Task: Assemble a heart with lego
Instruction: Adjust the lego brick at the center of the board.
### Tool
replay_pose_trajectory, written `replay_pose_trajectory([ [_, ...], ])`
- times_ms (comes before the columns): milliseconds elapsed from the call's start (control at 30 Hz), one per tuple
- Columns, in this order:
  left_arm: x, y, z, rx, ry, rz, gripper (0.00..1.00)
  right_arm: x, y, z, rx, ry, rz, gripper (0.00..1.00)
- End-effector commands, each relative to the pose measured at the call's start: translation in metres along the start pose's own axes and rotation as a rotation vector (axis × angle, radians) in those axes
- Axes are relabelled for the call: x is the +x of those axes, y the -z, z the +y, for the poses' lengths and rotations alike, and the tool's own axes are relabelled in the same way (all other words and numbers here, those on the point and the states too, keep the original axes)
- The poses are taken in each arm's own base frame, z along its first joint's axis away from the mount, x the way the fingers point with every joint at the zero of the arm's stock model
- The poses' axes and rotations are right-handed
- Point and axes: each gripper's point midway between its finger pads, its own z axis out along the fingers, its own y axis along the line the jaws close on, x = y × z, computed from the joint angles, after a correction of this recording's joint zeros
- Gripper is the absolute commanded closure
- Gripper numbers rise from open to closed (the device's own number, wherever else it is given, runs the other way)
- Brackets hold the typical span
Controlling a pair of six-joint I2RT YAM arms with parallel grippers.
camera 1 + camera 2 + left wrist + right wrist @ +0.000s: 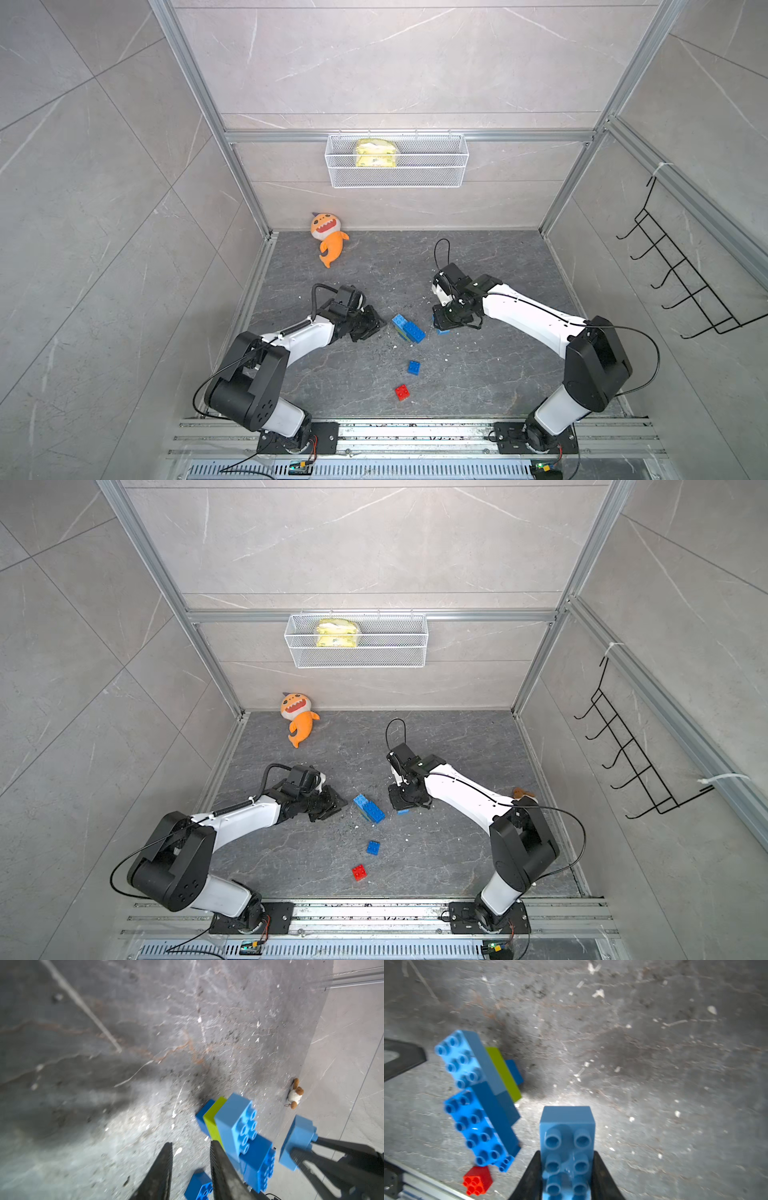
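The partly built heart (409,328) (370,808) stands mid-floor, a stepped cluster of blue bricks with a lime-green brick, also seen in the wrist views (239,1126) (477,1095). My left gripper (370,324) (191,1145) sits just left of it, jaws a narrow gap apart with only floor between them. My right gripper (442,324) (566,1153) is shut on a light blue long brick (566,1126) (297,1142), just right of the cluster. A loose blue square brick (413,368) (199,1186) and a red square brick (402,392) (477,1181) lie nearer the front.
An orange plush fish (328,237) lies at the back left of the floor. A small brown-and-white plush (521,792) (295,1095) lies by the right wall. A white wire basket (397,178) hangs on the back wall, a black hook rack (681,270) on the right one.
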Motion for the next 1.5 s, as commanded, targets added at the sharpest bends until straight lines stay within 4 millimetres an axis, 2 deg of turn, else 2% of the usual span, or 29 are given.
replay_pose_trajectory([
  [0,-0.010,-0.005,-0.018,0.045,-0.015,-0.013,0.67,0.000,-0.011,0.019,-0.041,0.014,0.013,0.80],
  [200,-0.011,-0.019,-0.024,0.051,-0.013,0.007,0.69,0.012,-0.022,0.029,-0.040,0.031,0.046,0.80],
  [467,-0.013,-0.028,-0.039,0.074,-0.035,0.025,0.70,0.025,-0.024,0.045,-0.053,0.050,0.064,0.80],
  [867,-0.008,-0.045,-0.064,0.105,-0.070,0.071,0.70,0.023,-0.016,0.060,-0.091,0.063,0.055,0.79],
  [1000,-0.007,-0.050,-0.072,0.125,-0.076,0.091,0.70,0.017,-0.008,0.044,-0.039,0.066,0.033,0.79],
  [1200,-0.006,-0.050,-0.077,0.143,-0.097,0.109,0.70,-0.002,0.004,0.019,-0.009,0.040,0.004,0.79],
  [1467,0.004,-0.053,-0.092,0.198,-0.126,0.172,0.71,-0.024,0.010,0.000,0.015,0.020,-0.014,0.79],
])
